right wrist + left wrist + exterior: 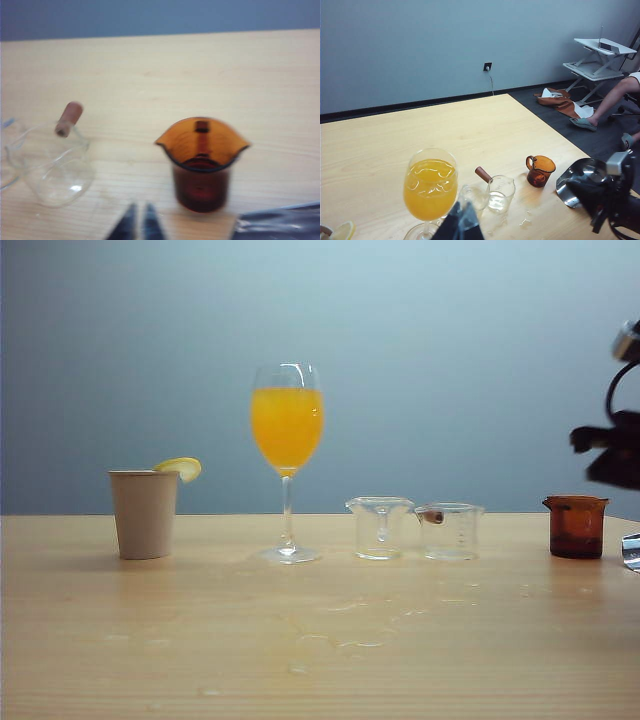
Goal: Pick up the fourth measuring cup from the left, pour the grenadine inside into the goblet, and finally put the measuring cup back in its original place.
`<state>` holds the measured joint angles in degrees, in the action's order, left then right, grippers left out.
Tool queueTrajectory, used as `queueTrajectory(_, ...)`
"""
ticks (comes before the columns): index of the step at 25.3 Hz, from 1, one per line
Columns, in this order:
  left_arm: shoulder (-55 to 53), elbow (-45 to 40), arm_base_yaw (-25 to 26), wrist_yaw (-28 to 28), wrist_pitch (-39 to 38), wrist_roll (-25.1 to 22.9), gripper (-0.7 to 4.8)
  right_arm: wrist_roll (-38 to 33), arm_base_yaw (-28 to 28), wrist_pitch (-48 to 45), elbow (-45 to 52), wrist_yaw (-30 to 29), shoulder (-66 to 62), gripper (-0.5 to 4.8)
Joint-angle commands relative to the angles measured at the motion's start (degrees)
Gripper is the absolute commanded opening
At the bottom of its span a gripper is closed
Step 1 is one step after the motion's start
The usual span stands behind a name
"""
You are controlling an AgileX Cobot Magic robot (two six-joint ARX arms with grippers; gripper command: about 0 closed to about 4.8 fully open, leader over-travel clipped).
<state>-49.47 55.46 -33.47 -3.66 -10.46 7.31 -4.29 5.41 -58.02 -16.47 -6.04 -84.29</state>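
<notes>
The fourth measuring cup point(577, 526), dark red-brown with a pour spout, stands at the far right of the row on the table. Grenadine point(201, 192) fills its lower part. The goblet point(287, 455), tall and stemmed, holds orange juice and stands left of two clear measuring cups. My right gripper point(140, 206) hovers just in front of the brown cup point(202, 162), slightly off to the side of it, not touching. A narrow gap shows between its fingers, with nothing in it. My left gripper point(461, 205) hangs near the goblet point(431, 190), fingertips together, holding nothing.
A beige paper cup point(144, 513) with a lemon slice stands at the far left. Two clear measuring cups point(379, 528) point(449, 531) sit between goblet and brown cup, one with a brown handle. Spilled drops point(350, 635) lie in front. A shiny metal object point(632, 551) lies right of the brown cup.
</notes>
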Motion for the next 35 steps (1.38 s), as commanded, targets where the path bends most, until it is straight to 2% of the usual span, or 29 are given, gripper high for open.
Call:
queueTrajectory(1,0.09,0.28,0.07,-0.04,0.52,-0.20,-0.06,-2.38,0.04,-5.42,-1.09,-1.53,-3.93,1.52)
queueTrajectory(4,0.09,0.28,0.07,-0.04,0.52,-0.20,-0.06,-2.38,0.04,-7.67,-1.70,-1.01,-6.54,2.14)
queueTrajectory(7,0.07,0.28,0.07,-0.04,0.52,-0.20,-0.06,-2.38,0.04,-7.76,-2.34,-0.02,-7.23,3.10)
queueTrajectory(9,-0.02,0.28,0.07,-0.04,0.55,-0.20,-0.06,-2.36,0.04,-7.72,-2.62,0.42,-7.30,3.41)
queueTrajectory(15,-0.26,0.28,0.11,-0.04,0.68,-0.20,-0.06,-2.12,0.02,-7.39,-3.21,4.68,-7.89,3.41)
queueTrajectory(19,-0.26,0.28,0.11,-0.04,0.68,-0.20,-0.06,-2.12,0.02,-7.26,-4.07,5.01,-9.20,3.43)
queueTrajectory(23,-0.26,0.28,0.11,-0.04,0.68,-0.20,-0.06,-2.12,0.02,-7.13,-6.19,5.07,-11.41,4.00)
queueTrajectory(26,-0.26,0.28,0.11,-0.04,0.68,-0.20,-0.06,-2.12,0.02,-6.34,-8.09,5.05,-13.05,4.04)
queueTrajectory(28,-0.26,0.28,0.11,-0.04,0.68,-0.20,-0.06,-2.12,0.02,-6.21,-9.14,5.07,-13.99,4.37)
queueTrajectory(35,-0.26,0.28,0.11,-0.02,0.66,-0.20,-0.06,-2.12,0.00,-5.51,-10.82,7.65,-15.23,4.42)
